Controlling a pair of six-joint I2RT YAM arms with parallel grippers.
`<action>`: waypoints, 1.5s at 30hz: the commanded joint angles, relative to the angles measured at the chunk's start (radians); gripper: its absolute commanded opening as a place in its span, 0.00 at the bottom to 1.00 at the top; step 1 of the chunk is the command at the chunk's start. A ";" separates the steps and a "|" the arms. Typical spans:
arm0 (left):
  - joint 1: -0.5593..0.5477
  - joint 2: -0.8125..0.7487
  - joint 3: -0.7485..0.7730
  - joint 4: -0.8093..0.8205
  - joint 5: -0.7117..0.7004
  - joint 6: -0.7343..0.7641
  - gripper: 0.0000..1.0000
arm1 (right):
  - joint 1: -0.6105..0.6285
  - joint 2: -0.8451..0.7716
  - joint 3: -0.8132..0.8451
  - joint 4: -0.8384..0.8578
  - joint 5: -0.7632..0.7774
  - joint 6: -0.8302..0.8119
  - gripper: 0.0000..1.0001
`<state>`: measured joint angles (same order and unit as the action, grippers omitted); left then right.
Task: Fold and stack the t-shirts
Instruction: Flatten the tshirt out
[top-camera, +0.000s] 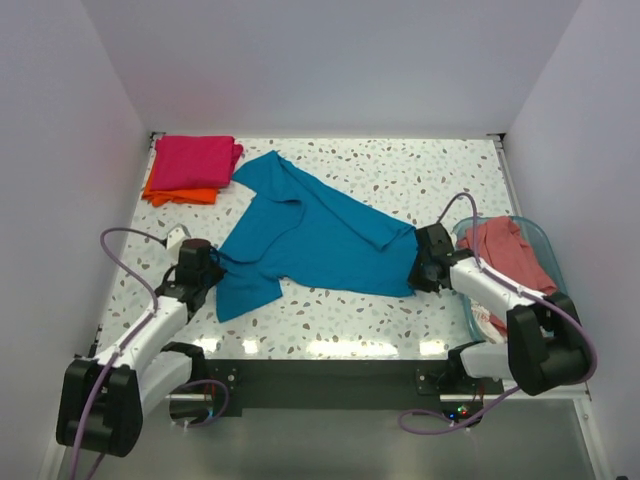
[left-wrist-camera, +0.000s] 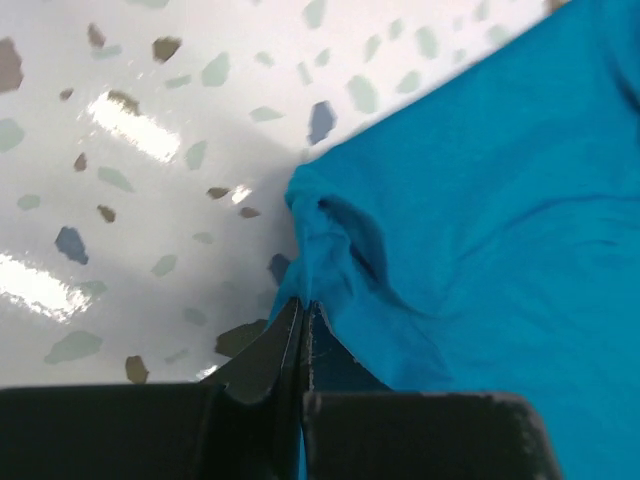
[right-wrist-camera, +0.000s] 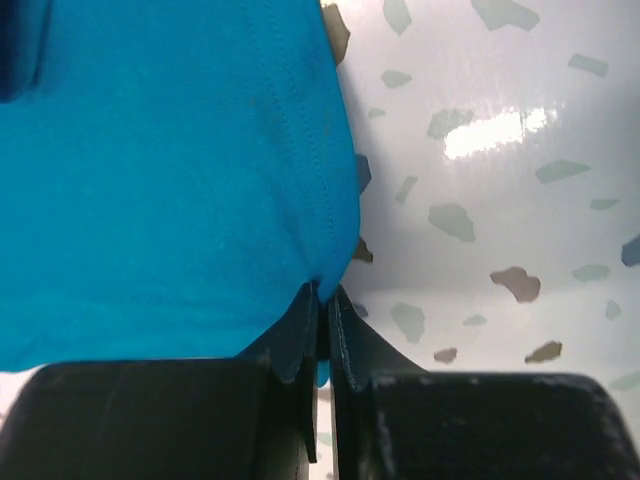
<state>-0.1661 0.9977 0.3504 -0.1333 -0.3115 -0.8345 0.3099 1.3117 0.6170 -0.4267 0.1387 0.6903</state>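
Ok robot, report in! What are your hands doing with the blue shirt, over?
Left gripper shut on teal t-shirt edge. Right gripper shut on its opposite edge. Shirt spread out, not yet folded. Nothing lying on it.

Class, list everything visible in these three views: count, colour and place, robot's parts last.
table: one, white with speckles
teal t-shirt: one, teal blue, spread across the table's middle
magenta t-shirt: one, magenta pink, folded, far left corner
orange t-shirt: one, orange, folded beneath the magenta one
basket: one, clear blue-tinted, table's right edge
salmon t-shirt: one, salmon pink, heaped in the basket
left arm: one, white and black, near left, jaws shut on the teal t-shirt's edge
right arm: one, white and black, near right, jaws shut on its opposite edge
cables: two, purple, one along each arm
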 joint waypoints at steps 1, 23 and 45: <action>-0.006 -0.105 0.093 -0.024 0.052 0.034 0.00 | -0.009 -0.101 0.094 -0.107 -0.025 -0.038 0.00; -0.004 -0.274 1.104 -0.298 0.199 0.106 0.00 | -0.074 -0.210 1.253 -0.626 0.067 -0.198 0.00; 0.149 0.585 1.524 0.255 0.653 0.106 0.00 | -0.150 0.501 1.706 -0.222 -0.163 -0.235 0.00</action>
<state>-0.0689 1.5532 1.7004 -0.0227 0.1963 -0.7383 0.1707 1.7744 2.0666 -0.7544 0.0078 0.4782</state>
